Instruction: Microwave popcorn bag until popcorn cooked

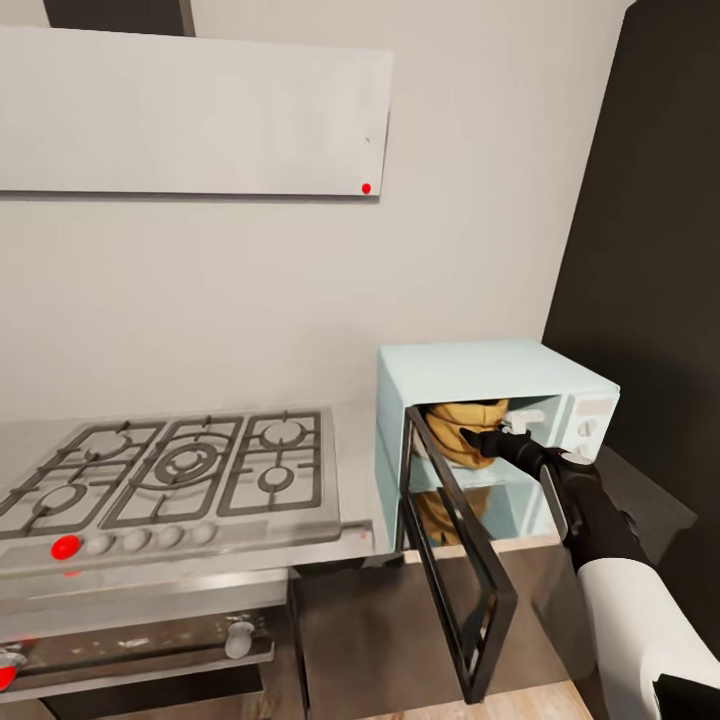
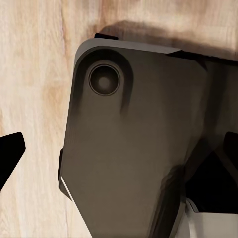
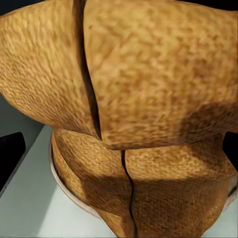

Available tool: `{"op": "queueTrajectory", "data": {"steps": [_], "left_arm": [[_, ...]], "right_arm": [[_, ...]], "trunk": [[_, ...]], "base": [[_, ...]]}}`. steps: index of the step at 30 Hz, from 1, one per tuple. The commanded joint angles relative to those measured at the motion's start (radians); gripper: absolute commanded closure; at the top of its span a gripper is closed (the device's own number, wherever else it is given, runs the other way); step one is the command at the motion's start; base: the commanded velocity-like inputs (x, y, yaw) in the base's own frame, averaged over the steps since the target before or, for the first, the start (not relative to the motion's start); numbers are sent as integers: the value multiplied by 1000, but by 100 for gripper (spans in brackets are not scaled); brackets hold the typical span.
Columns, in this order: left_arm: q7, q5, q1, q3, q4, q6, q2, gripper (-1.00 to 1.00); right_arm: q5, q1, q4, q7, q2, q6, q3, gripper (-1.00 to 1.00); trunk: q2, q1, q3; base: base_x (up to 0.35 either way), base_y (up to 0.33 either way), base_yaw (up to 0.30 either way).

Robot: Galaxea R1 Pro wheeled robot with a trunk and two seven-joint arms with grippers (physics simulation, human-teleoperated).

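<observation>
Grates of a grey gas hob (image 1: 170,470) are sitting at the far left of the head view, with a row of round knobs (image 1: 135,540) running along its front edge and one red knob (image 1: 65,547) glowing at the left end. Below it, a dark steel oven (image 1: 130,645) is showing part of its front. Above, a pale range hood (image 1: 190,115) is hanging on the grey wall.

Moving right, the countertop (image 1: 355,440) is carrying the microwave (image 1: 480,370), a pale mint-blue box whose black-framed glass door (image 1: 455,560) is swinging wide open toward the camera. Inside the cavity, the popcorn bag (image 1: 465,430) is standing on the floor of the microwave; in the right wrist view the popcorn bag (image 3: 144,99) is looming very close, its tan woven surface resting on a round plate rim (image 3: 64,188).

Further right, the right gripper (image 1: 492,437) is reaching into the microwave opening, right up against the bag; its dark fingertips are showing at the edges of the wrist view, spread apart, not clamping anything.

The left gripper (image 2: 121,148) is pointing down over a wooden floor (image 2: 34,74) and a dark part of the robot's body (image 2: 139,144); its fingertips are sitting at the frame edges, spread apart and holding nothing.
</observation>
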Motion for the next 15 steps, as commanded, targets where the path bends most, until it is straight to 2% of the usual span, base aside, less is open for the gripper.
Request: {"op": "queueTrajectory", "data": {"steps": [1,9,15], "left_arm": [[1,5,0,1,-1,-2,0,-100],[-10,4,0,0,-1,-3,1,-100],[0,4,0,1,-1,-5,-1,-100]], "right_arm": [[10,-1,-1,9,0,3,-3,-100],[15,-1,-2,8,-7,6,-4,-100],[54,-1,-3,2,-7,13,-4,-100]], "trunk": [[-1,0,-1],[-1,0,-1],[-1,0,-1]], "base": [[104,0,0],[13,0,0],[-250,0,0]]}}
